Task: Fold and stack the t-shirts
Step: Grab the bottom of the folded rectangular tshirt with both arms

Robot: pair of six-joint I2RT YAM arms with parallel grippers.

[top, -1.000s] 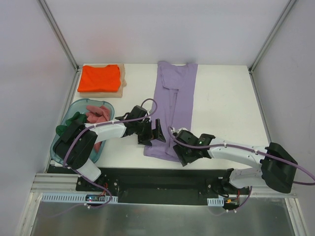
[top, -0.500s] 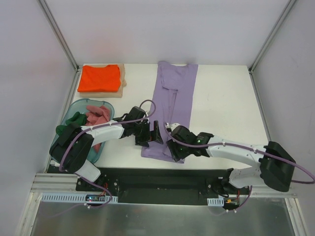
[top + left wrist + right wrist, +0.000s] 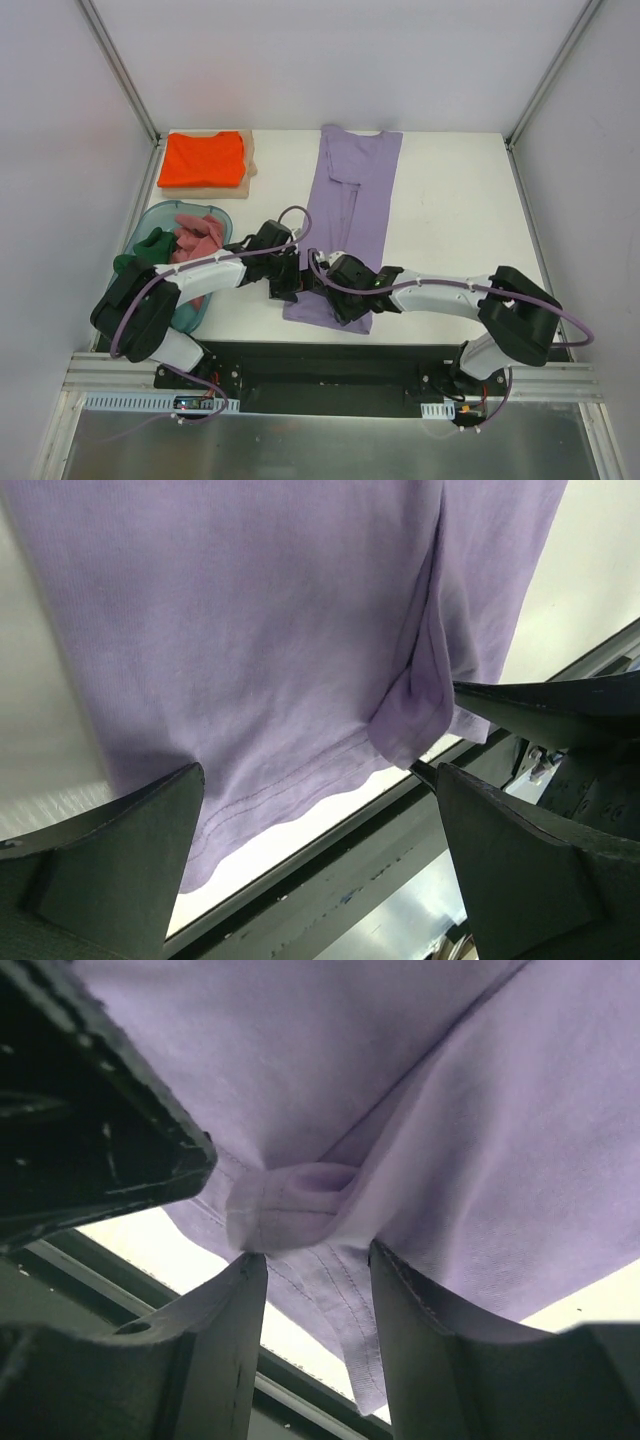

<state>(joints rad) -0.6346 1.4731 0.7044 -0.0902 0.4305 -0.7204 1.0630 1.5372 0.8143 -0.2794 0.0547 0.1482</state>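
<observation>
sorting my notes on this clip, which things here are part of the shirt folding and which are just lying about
Part of the job:
lavender t-shirt
orange t-shirt
dark green t-shirt
pink t-shirt
left hand
right hand
teal plastic tub
tan t-shirt

Just lying about:
nothing

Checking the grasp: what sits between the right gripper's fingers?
A bunched fold of the purple t-shirt hem sits inside the right gripper, shown in the right wrist view.

The white worktop (image 3: 450, 210) is carrying a long lavender t-shirt (image 3: 358, 190) lying down its middle, a tan t-shirt under a folded orange t-shirt (image 3: 202, 158) at its far-left corner, and a teal tub (image 3: 150, 222) sitting along its left edge.
</observation>
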